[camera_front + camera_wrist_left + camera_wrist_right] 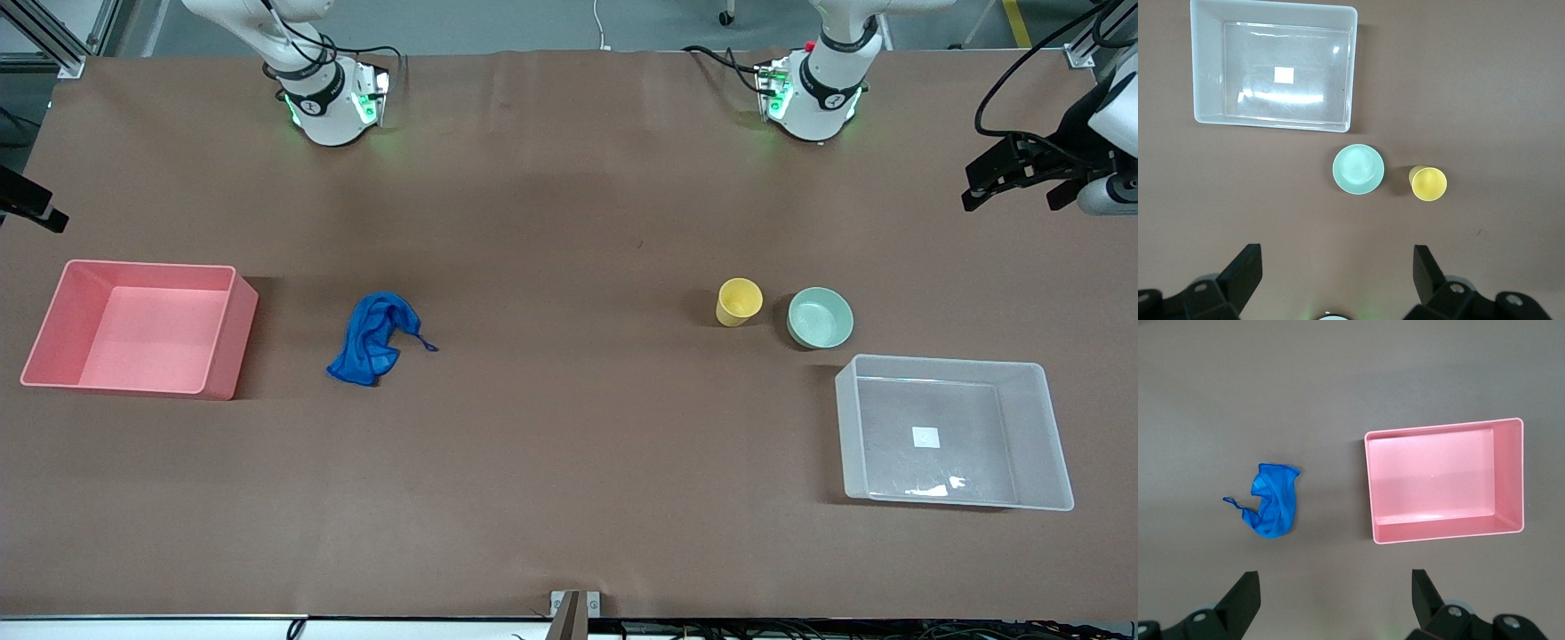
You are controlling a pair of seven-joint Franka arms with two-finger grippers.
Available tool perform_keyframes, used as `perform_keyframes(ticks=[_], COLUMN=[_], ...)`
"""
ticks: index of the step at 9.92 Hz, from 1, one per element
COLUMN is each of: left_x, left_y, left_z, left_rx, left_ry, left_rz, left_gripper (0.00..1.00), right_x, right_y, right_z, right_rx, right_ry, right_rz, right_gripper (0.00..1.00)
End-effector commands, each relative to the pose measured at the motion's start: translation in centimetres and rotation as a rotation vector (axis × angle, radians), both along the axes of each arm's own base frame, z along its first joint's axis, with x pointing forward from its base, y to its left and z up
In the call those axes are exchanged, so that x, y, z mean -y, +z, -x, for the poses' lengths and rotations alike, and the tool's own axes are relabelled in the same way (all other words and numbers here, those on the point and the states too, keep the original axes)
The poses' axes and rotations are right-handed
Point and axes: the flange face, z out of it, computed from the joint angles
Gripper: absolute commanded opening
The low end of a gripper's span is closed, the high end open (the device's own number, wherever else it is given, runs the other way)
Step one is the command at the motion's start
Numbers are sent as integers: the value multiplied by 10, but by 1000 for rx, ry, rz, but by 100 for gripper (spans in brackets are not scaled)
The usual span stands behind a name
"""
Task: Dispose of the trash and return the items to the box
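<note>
A deep blue rag [375,338] lies crumpled on the table beside the pink bin [233,333]. It also shows in the right wrist view [1275,501]. A yellow cup [739,301] stands upright beside a mint-green bowl [820,317]. Both sit a little farther from the front camera than the clear box [1031,427], which holds only its white sticker. My left gripper [1338,257] is open and empty, high over the table, looking down on the bowl [1358,169], the cup [1429,183] and the box [1205,67]. My right gripper [1333,583] is open and empty, high over the rag and the pink bin [1368,487].
The pink bin holds nothing and stands at the right arm's end of the table. The brown table surface [569,444] stretches between the rag and the cup. Both arm bases stand along the table edge farthest from the front camera.
</note>
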Motion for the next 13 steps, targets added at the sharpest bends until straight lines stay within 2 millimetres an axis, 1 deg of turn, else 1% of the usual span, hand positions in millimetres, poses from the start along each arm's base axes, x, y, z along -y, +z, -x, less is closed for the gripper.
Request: perform_keyframes(ticks=[1,2,3,6,7,8,9,10,11,12,13], left_x=[-2,-2,-2,-3,-3,0,-1,-1,-1,0,-2], left_y=[-12,-11,-14,-16,-18,-32,-53,-74,-105,-136,-170], left_z=[1,1,-2,-2,-3,-6,-6,-7,-9,-7,-3], left_rx=[-33,-32,-36,-42,-35,-39,-45,-47,-51,-48,-39], left_ry=[-13,-11,-8,-8,-20,-19,-18,-20,-27,-27,-25], left_rz=[-24,-22,-22,-24,-17,-24,-25,-25,-27,-27,-26], left_gripper=[100,100,100,100,98,98,98,98,98,98,98], right_x=[2,2,2,2,0,-16,-37,-57,-84,-107,-132], right_y=[0,0,0,0,-3,-8,-20,-38,-84,-130,-175], right_z=[2,2,2,2,4,8,4,-3,-14,-19,-27], right_rx=[-4,-4,-5,-5,-28,-61,-78,-83,-92,-73,-66], right_ry=[7,7,7,8,12,31,18,-19,-21,-30,-32], right_rz=[7,7,7,7,3,-1,0,5,9,11,10], right_gripper=[100,100,100,100,100,100,100,100,100,100,100])
